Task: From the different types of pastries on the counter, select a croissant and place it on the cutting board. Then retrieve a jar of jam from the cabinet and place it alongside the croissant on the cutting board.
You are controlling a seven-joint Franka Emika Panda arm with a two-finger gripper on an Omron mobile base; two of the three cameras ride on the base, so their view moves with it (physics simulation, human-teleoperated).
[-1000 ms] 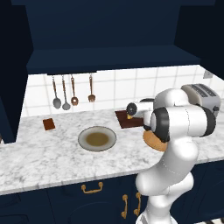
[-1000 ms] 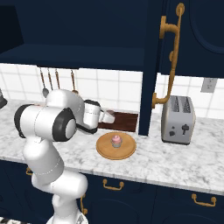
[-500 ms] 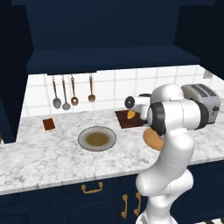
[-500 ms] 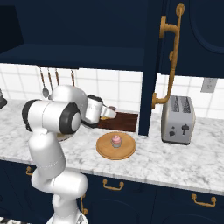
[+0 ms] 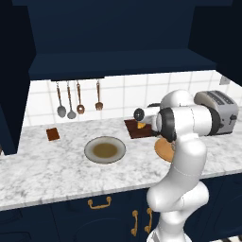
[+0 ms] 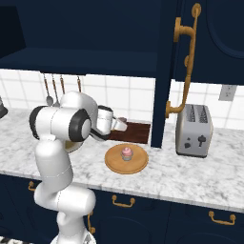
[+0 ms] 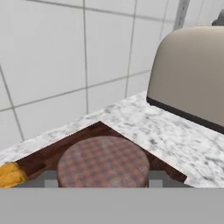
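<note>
Rendered frames, sharp throughout, no blur or edge distortion. Even bright light on white tiles (image 5: 137, 92) and marbled table (image 5: 42, 168); soft shadows only. Cabinet (image 5: 113, 33) recess very dark, detail lost. Mild sheen on arm, no harsh glare.

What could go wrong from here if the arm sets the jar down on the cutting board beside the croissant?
1. The croissant lies close beside the jar of jam held in the claw; lowering could nudge or pinch it.
2. The jar hangs over the middle of the cutting board, so it might land unevenly and tip.
</note>
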